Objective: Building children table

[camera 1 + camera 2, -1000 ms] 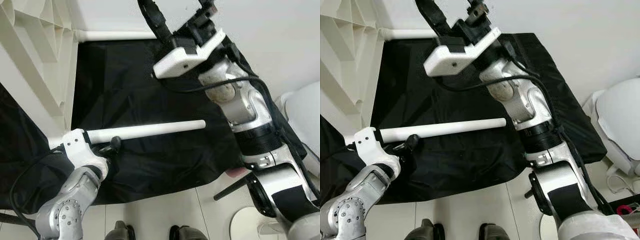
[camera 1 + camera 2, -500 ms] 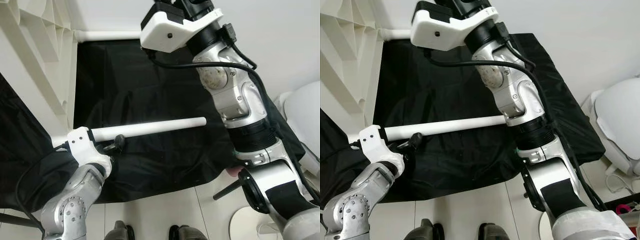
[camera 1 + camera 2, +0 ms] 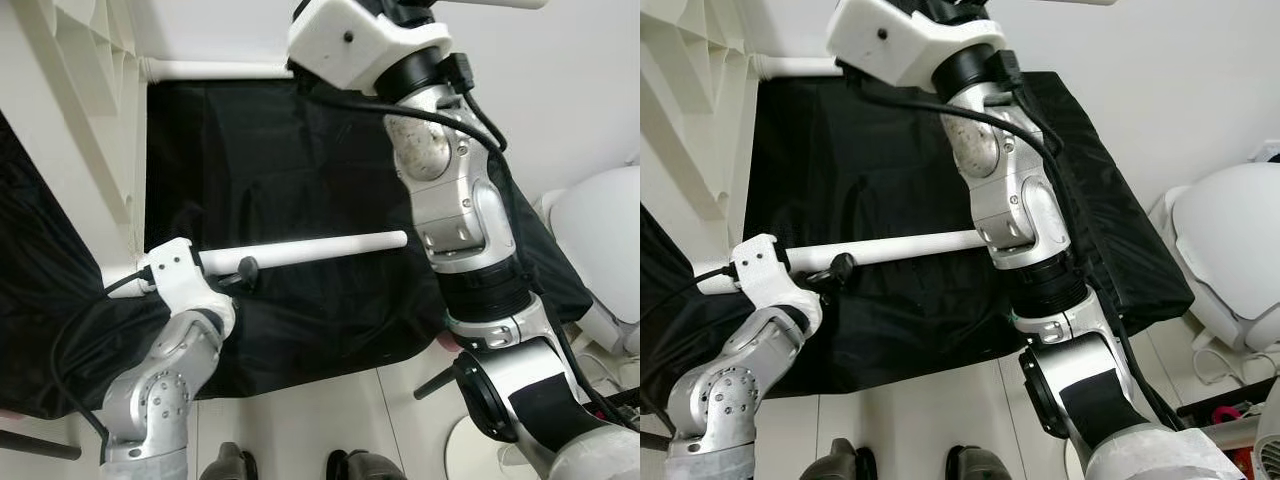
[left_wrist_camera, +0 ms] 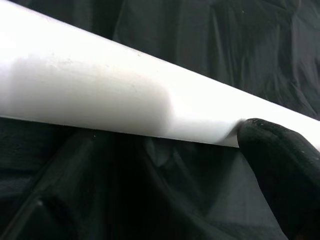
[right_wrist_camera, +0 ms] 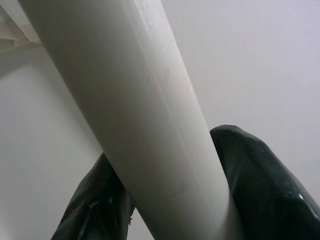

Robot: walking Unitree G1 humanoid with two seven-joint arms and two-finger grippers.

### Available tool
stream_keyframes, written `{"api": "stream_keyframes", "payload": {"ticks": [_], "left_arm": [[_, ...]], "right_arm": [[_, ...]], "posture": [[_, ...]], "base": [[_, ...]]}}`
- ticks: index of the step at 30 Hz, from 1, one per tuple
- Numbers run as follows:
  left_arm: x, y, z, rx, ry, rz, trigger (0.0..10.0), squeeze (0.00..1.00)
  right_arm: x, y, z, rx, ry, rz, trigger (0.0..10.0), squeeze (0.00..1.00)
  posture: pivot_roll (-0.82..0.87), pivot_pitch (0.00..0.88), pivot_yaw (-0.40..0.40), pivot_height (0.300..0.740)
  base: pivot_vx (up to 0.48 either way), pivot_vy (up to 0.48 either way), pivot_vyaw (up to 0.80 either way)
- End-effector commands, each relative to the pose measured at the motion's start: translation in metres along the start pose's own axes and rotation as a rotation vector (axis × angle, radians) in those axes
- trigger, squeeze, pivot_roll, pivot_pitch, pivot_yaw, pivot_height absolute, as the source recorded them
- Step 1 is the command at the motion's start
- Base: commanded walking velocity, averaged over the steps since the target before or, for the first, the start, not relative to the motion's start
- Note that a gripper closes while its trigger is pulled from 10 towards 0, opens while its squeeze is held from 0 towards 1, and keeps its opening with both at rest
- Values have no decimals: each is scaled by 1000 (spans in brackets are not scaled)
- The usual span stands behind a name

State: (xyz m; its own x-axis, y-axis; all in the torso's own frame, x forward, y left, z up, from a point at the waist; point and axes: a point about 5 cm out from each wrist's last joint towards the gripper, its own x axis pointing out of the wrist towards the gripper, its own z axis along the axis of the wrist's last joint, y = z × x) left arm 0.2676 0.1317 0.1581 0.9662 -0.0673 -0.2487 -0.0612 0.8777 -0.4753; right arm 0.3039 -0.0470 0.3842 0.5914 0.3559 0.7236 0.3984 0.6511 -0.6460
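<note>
Your right gripper (image 5: 165, 200) has its fingers (image 5: 260, 185) clamped on a white leg (image 5: 130, 100), held high above the black cloth (image 3: 300, 150). Your left gripper (image 3: 235, 275) still pinches a second white leg (image 3: 320, 247) over that cloth, beside the ribbed tabletop (image 3: 80, 90). The raised one awaits fitting. No writing is readable.

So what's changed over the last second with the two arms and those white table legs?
The right arm has moved, carrying its tool toward the top of the head views; in the right wrist view that tool is clamped on a white leg. The left tool still holds the other white leg level over the black cloth, about where it was. The white tabletop at the left is unchanged.
</note>
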Motion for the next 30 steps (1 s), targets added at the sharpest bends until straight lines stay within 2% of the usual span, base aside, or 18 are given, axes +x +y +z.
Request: {"api": "stream_keyframes", "payload": {"ticks": [1,3,4,6,11,12,20,25,27,28,30], "left_arm": [[3,-16,-17,-95,54,-3,10000,0],[5,-11,-14,-110,35,92,10000,0],[5,-11,-14,-110,35,92,10000,0],[6,-8,-10,-142,17,159,10000,0],[8,-12,-5,-196,5,168,10000,0],[8,-18,-3,-198,-11,163,10000,0],[6,-29,-2,-243,5,150,10000,0],[16,-36,7,-251,-7,157,10000,0],[23,-39,8,-302,2,171,10000,0],[23,-39,8,-302,2,171,10000,0],[34,-43,15,-337,-36,207,10000,0]], "right_arm": [[-2,-28,-22,182,132,-158,0,0],[-2,-42,-30,166,170,-193,0,0],[-2,-42,-30,166,170,-193,0,0],[-2,-53,-36,143,193,-216,0,0],[-1,-65,-42,139,222,-240,0,0],[-1,-69,-42,140,230,-254,0,0],[-1,-76,-45,145,253,-276,0,0],[-2,-82,-49,151,277,-294,0,0],[-2,-84,-51,153,288,-301,0,0],[-2,-84,-51,153,288,-301,0,0],[-1,-86,-50,158,294,-309,0,0]], "posture": [[-141,160,6,740],[-150,160,5,740],[-150,160,5,740],[-157,158,2,740],[-159,159,2,740],[-165,160,-2,740],[-175,164,1,740],[-186,167,6,740],[-194,165,5,740],[-194,165,5,740],[-200,159,8,740]], "base": [[0,0,0],[0,0,0],[0,0,0],[0,0,0],[0,0,0],[0,0,0],[0,0,0],[0,0,0],[0,0,0],[0,0,0],[0,0,0]]}}
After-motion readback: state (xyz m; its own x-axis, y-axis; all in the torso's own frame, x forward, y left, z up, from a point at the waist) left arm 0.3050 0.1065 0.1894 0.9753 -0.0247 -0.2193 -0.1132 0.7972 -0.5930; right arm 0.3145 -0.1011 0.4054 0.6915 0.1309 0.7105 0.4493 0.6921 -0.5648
